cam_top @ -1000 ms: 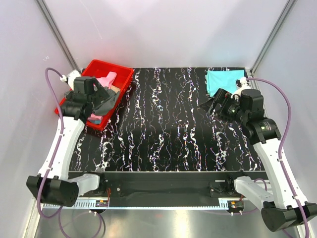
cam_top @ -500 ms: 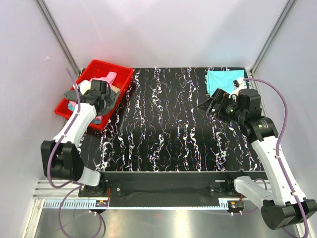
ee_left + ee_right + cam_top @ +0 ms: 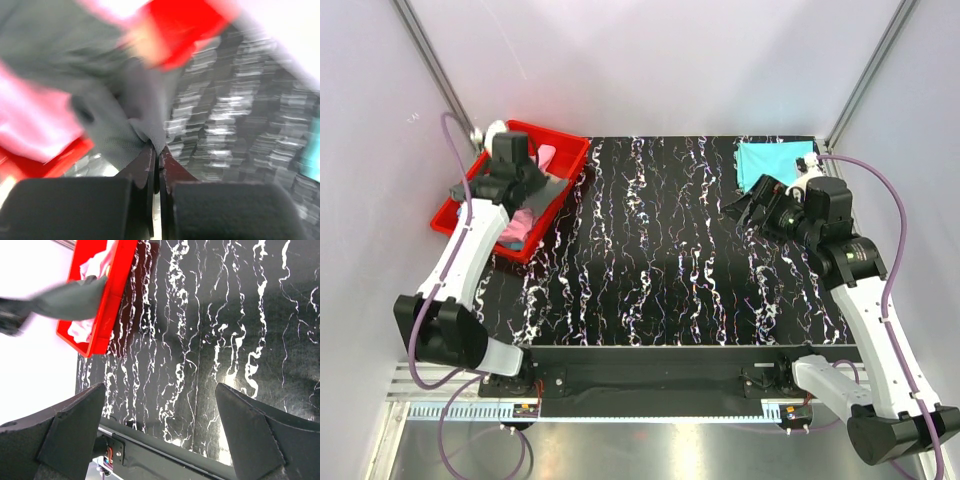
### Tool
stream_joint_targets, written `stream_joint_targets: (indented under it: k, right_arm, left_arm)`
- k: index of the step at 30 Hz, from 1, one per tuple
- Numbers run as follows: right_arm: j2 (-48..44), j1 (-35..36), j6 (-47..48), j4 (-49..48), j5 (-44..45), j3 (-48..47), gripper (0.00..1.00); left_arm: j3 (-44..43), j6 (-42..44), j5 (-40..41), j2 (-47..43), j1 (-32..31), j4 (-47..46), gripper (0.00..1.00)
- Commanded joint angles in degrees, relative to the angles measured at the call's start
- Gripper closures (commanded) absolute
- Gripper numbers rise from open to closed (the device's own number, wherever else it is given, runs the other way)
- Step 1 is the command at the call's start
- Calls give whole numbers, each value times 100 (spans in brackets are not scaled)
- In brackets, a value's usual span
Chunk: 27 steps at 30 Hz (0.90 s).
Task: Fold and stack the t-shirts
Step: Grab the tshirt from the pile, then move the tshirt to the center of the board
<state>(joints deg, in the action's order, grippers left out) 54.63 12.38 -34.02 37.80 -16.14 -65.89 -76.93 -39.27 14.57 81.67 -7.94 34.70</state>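
The left gripper [image 3: 159, 150] has its jaws pinched together on a fold of the dark grey t-shirt [image 3: 110, 95]. That shirt lies across the rim of the red bin [image 3: 567, 146] at the worktop's [image 3: 650, 260] far left corner, with a pink t-shirt [image 3: 518, 226] beneath it in the bin. The right gripper [image 3: 160, 390] hangs with jaws wide apart, holding nothing, just beside the folded teal t-shirt [image 3: 772, 160] in the far right corner.

Left tool [image 3: 158, 150] is pinched fully closed, while right tool [image 3: 160, 390] gapes wide apart.
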Motion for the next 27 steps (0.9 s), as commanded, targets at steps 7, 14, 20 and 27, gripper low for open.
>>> stream_joint_targets:
  k: [7,14,20,27]
  right_arm:
    - [-242,36,150,-1,32,-565,0]
    - [-374,45,62,174,58,-390,0]
    - [-199,45,36,587,313,-91,0]
    - [248,36,-226,939,1120,392,2]
  left_arm:
    - [-2452,-359,-3668,-976,-1042,-2226,100]
    - [304,-539,-3857,-2408,-1201,-3119,99]
    - [2118,199,-3393,-2700,-1209,-1557,47]
    - [2779,955,-2326,-2753,-1236,-419,30]
